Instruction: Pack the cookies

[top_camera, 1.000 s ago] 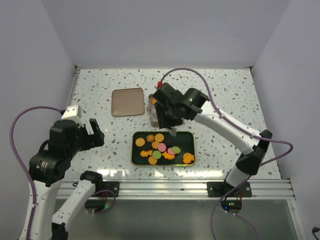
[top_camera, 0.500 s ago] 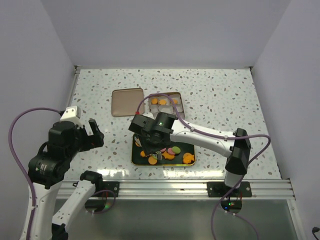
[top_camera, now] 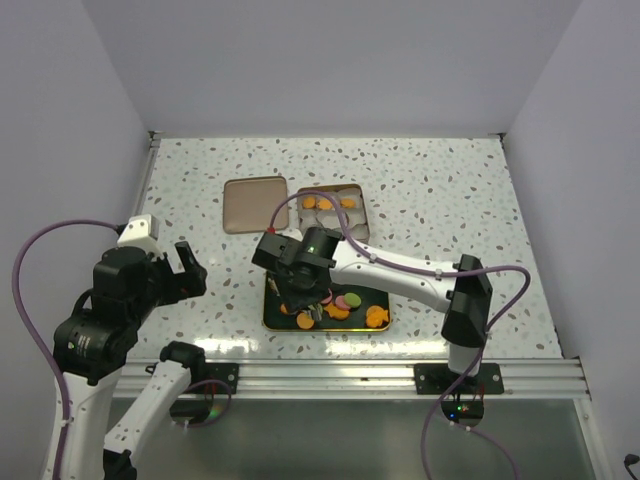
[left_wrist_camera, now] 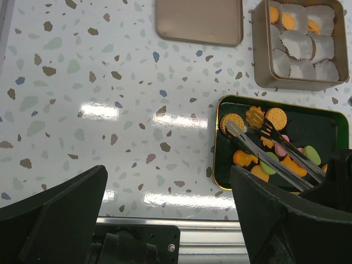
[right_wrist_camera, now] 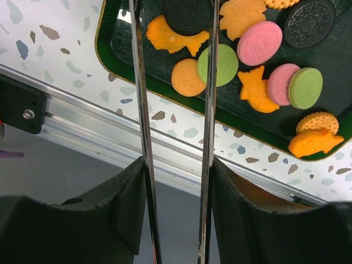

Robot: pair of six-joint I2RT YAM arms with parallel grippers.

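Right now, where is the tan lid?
Top view: the tan lid lies flat, left of centre, beside the open tin and beyond the dark tray.

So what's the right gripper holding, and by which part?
Metal tongs, by the handle end. The prongs of the tongs straddle a dark cookie in the tray without pinching it; the left gripper is empty.

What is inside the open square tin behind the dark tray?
White paper cups; three in the far row hold orange cookies, the others look empty. In the top view a cable covers some cups.

A lab booth: bare white walls [top_camera: 70, 110] enclose a speckled table [top_camera: 450, 180].
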